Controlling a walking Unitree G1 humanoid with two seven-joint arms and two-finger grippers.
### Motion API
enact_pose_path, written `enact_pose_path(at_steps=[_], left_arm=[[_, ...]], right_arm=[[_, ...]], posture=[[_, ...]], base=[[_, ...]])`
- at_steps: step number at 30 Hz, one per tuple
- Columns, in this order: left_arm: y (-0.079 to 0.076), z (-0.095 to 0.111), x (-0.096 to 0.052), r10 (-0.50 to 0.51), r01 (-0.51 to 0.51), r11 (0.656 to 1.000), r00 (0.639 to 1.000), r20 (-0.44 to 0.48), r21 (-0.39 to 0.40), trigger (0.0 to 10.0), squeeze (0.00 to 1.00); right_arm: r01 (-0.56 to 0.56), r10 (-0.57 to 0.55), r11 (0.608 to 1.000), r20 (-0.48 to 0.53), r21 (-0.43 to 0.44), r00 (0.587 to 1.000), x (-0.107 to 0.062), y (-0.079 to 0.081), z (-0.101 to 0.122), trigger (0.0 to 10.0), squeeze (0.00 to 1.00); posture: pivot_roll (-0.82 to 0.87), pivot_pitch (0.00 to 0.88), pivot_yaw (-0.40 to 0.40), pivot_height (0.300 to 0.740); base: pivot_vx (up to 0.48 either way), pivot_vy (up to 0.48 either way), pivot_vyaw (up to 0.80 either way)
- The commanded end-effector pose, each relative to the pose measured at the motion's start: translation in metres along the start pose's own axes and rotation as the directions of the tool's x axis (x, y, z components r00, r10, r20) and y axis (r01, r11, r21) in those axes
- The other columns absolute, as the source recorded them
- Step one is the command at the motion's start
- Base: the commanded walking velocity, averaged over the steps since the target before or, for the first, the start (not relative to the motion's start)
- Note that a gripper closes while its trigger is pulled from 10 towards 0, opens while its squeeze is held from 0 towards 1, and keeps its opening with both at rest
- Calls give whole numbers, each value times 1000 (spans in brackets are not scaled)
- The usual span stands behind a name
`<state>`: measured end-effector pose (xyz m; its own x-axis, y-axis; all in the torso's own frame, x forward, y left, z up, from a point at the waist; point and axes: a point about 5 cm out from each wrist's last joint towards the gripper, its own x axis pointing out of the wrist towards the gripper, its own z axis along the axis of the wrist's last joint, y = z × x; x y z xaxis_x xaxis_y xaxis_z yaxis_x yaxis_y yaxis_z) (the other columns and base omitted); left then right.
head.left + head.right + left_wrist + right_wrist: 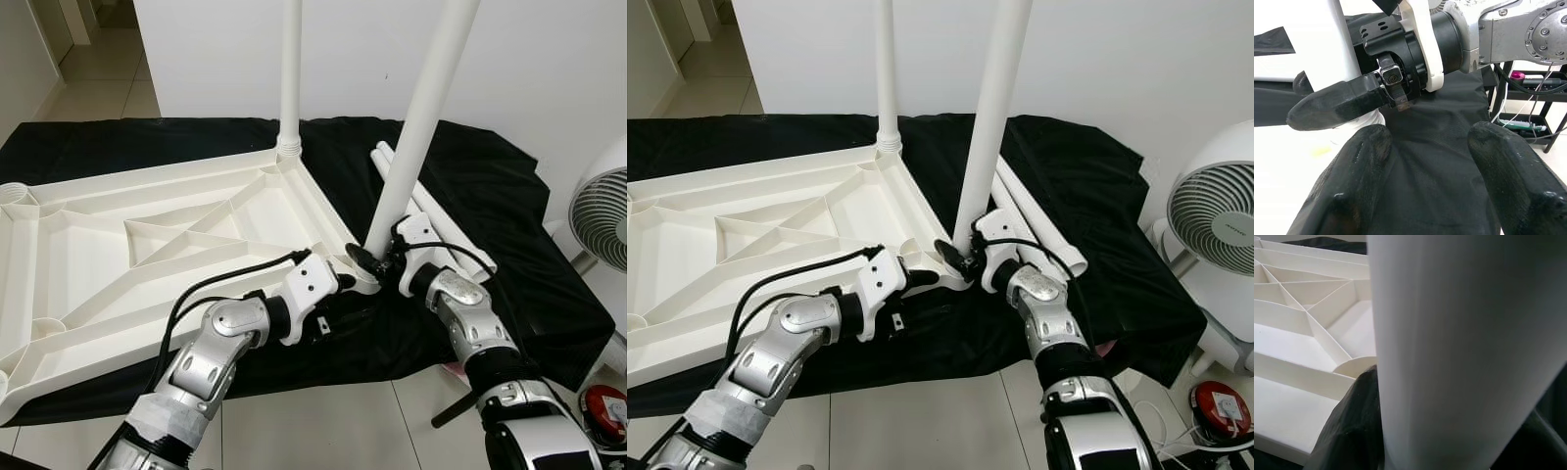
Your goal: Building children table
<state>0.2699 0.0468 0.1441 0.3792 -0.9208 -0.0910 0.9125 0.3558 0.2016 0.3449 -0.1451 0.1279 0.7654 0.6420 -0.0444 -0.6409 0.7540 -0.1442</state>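
A white plastic tabletop [147, 245] lies upside down on a black cloth [490, 186]. One white leg [290, 69] stands upright in its far corner socket. A second white leg [421, 117] leans over the near right corner, and my right gripper [377, 262] is shut on it close to its base. In the right wrist view this leg [1459, 347] sits between the black fingers [1352, 431]. My left gripper [345, 279] is open beside that same corner, its fingers [1352, 186] spread over the cloth and facing the right gripper [1342, 103]. Two spare legs [431, 211] lie on the cloth behind.
A white fan [1215, 220] stands on the floor at the right, with a red object [1218, 406] near it. A white wall [549, 59] rises behind the cloth. Tiled floor [343, 431] lies in front, and a wire rack [1533, 98] stands beyond the right arm.
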Motion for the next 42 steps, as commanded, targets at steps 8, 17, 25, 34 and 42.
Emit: enact_pose_path(at_steps=[8,17,25,34,42], left_arm=[[1,1,2,18,-18,1000,1000,-3,3,10000,0],[0,0,2,19,-19,1000,1000,-2,4,10000,0],[-2,-1,2,7,-7,1000,1000,-5,3,10000,0],[-4,-2,2,2,-2,1000,1000,-7,4,10000,0],[-5,-2,2,1,-1,1000,1000,-9,2,10000,0]], right_arm=[[66,-65,998,-66,10,996,-5,1,-16,10000,0],[287,-285,956,-37,65,958,-8,7,-16,10000,0],[480,-475,869,-69,121,877,-11,19,-19,10000,0],[662,-662,730,-68,171,747,-9,44,-11,10000,0],[673,-681,707,-44,217,731,-10,48,-2,10000,78]], posture=[[-65,0,-42,740],[-66,0,-53,740],[-67,0,-56,740],[-55,0,-63,740],[-58,0,-63,740]], base=[[0,0,0],[0,0,0],[0,0,0],[0,0,0],[0,0,0]])
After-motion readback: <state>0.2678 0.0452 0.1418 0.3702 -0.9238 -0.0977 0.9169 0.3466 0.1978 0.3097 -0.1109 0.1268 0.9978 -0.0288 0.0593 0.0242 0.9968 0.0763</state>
